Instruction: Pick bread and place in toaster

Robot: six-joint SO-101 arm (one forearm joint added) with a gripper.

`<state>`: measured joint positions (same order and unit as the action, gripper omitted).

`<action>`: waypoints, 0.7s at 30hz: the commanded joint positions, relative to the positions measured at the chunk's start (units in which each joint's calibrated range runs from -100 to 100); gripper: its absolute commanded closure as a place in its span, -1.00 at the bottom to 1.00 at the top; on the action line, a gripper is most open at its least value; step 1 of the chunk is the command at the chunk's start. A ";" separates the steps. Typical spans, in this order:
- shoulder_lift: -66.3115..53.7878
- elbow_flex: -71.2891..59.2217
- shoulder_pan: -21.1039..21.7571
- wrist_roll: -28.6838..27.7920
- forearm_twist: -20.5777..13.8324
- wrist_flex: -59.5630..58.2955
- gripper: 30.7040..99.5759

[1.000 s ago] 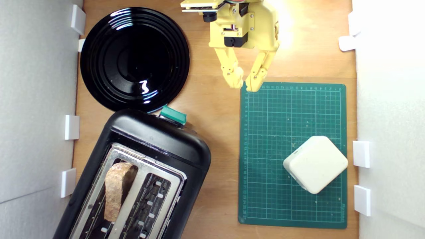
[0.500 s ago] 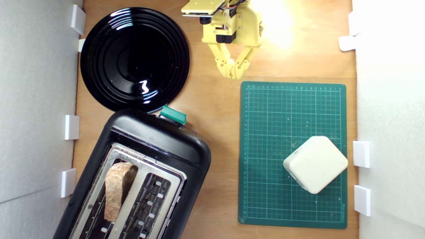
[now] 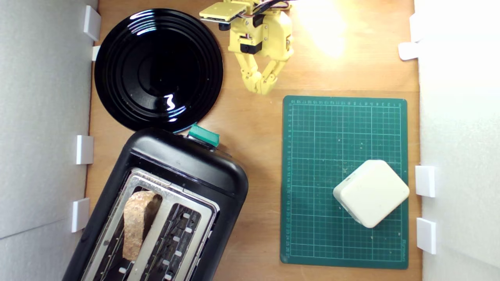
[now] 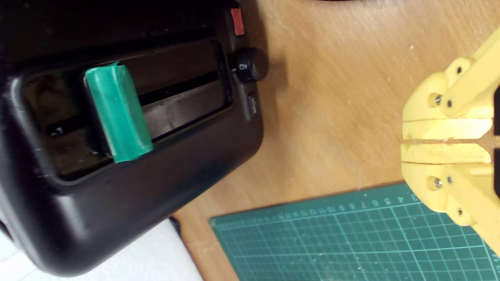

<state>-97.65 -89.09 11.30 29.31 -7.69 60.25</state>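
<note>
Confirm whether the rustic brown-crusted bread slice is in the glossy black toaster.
In: the bread slice stands in one slot of the toaster; the other slot is empty.

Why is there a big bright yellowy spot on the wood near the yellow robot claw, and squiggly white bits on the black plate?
In the exterior view, lamp glare washes out the brown wooden tabletop beside the yellow gripper, and the glossy round black plate mirrors light as white streaks. In the wrist view, no such bright spot shows; the jaws look soft and slightly blurred.

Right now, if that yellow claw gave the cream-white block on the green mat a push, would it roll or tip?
Probably neither: the cream-white block lies broad and flat on the green mat, so it would likely slide. Its smooth surface and rounded corners may make it slippery to pinch. Its weight cannot be judged.
</note>
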 commanded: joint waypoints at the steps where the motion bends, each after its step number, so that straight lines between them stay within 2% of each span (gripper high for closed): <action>1: -1.19 -1.92 -0.91 -0.25 0.34 0.33 1.00; 5: -1.35 -3.83 -0.91 -2.03 0.16 0.33 1.00; 21: -1.44 -8.46 -0.75 -2.08 0.43 0.24 1.00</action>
<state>-98.57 -97.13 10.85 27.40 -7.42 60.25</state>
